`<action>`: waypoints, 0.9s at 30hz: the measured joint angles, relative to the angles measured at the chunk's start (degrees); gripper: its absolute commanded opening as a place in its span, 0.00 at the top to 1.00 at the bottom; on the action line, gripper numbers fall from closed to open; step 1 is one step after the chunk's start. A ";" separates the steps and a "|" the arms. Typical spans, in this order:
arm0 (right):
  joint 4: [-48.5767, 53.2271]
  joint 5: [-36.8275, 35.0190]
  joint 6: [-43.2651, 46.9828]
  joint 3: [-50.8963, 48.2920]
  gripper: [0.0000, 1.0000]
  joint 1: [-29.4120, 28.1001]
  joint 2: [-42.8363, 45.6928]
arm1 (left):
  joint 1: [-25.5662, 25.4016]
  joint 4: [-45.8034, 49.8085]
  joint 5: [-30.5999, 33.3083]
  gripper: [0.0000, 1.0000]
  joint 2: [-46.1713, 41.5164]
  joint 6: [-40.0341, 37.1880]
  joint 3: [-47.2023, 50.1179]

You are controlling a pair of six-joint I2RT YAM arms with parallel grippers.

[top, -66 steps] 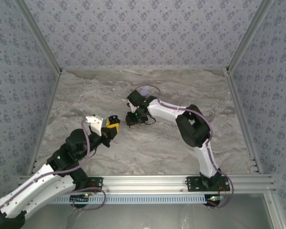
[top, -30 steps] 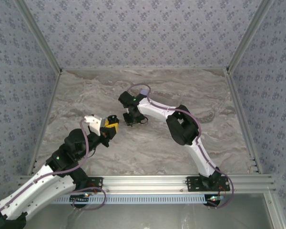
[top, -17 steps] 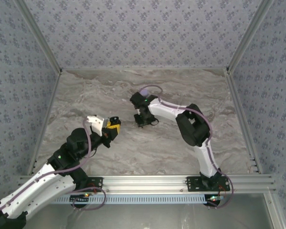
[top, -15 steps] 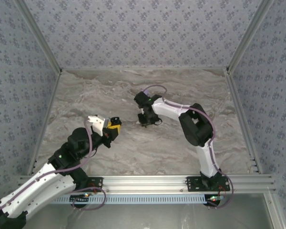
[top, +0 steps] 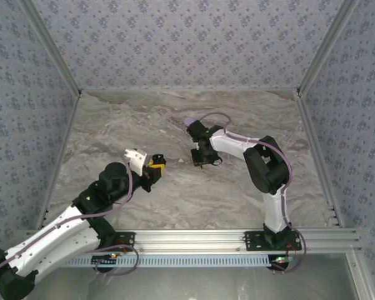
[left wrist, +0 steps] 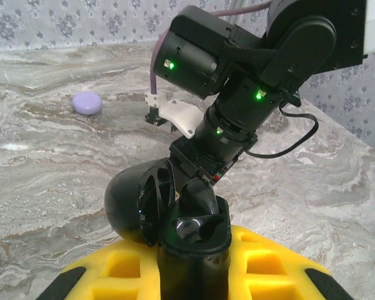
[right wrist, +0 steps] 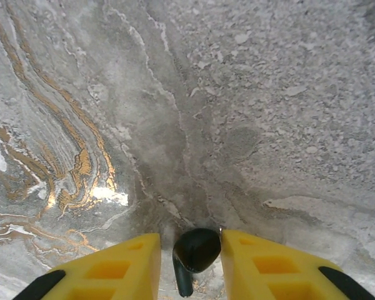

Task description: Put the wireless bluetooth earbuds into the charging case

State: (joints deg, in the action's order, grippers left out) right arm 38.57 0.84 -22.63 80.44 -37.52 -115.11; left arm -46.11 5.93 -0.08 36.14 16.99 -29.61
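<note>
So the charging case [left wrist: 194,240] is a small glossy black piece standing upright, w/ its lid [left wrist: 140,200] flipped open to the left and ribbed on the inside. The earbud [right wrist: 197,249] is a tiny shiny black bud w/ a short stem pointing back toward the wrist cam.

The left arm [top: 75,215] runs from the bottom-left corner diagonally toward mid-surface. The left hand [top: 155,167] is clamped on the case, w/ yellow fingers [left wrist: 272,262] on either side of its lower body, holding it up off the surface [right wrist: 269,94].

The right arm [top: 265,165] goes up from its base, bends at the elbow and reaches back left, wrist pointing down. The right hand [top: 204,160] hovers over the marble just right of the left one, near but apart. It's open around the earbud, which touches the finger on the right of the wrist view. Tbh a thin gap shows on the other side, so the bud isn't gripped. In the left wrist view the right arm's wrist sits right behind the open case.

Inside the case there's a dark, glossy rounded well. Can't tell if a bud is seated in it.

A pale lilac disc [left wrist: 87,103] lies on the surface farther back, by the right arm's wrist, well apart from the case.
</note>
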 measured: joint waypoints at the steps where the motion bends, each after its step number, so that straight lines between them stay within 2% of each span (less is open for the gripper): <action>1: 0.02 0.00 0.02 0.07 0.64 0.00 -0.02 | 0.00 -0.07 -0.20 0.84 0.20 -0.02 0.00; 20: 3.02 -0.04 1.49 3.69 0.63 0.04 -2.32 | 0.00 -0.22 -0.57 0.83 1.09 0.00 -0.02; 27: 3.21 -0.11 1.68 3.74 0.68 0.07 -2.43 | 0.00 -0.22 -0.57 0.83 1.09 0.00 -0.02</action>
State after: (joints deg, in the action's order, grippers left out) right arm 41.78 0.73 -20.95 84.18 -37.45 -117.54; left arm -46.11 5.72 -0.64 37.23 16.99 -29.63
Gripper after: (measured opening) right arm 0.327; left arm 0.191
